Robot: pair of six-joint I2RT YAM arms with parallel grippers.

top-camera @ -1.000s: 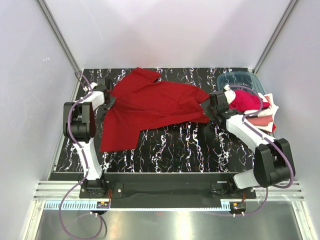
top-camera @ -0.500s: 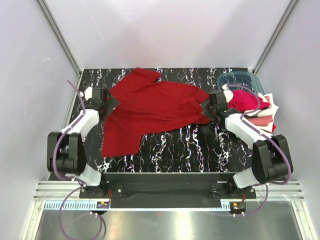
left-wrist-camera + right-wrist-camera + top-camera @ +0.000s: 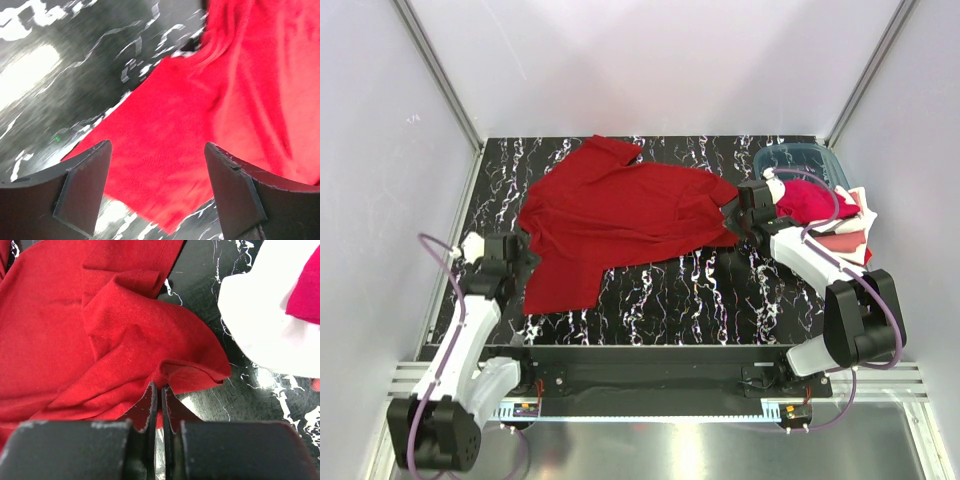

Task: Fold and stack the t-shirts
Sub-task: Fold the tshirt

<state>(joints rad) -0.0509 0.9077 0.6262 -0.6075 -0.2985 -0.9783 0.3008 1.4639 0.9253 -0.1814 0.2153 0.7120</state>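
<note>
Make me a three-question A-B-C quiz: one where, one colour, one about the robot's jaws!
1. Where is the teal bin? A far right corner; B near left corner; C the middle.
2. The big spread-out shirt is what colour? A white; B deep red; C blue.
3. The right arm's jaws are? A wide open; B holding the bin; C shut on the big shirt's edge.
Answers: A, it sits at the back right; B, every view shows red; C, the right wrist view shows them pinching red cloth.
</note>
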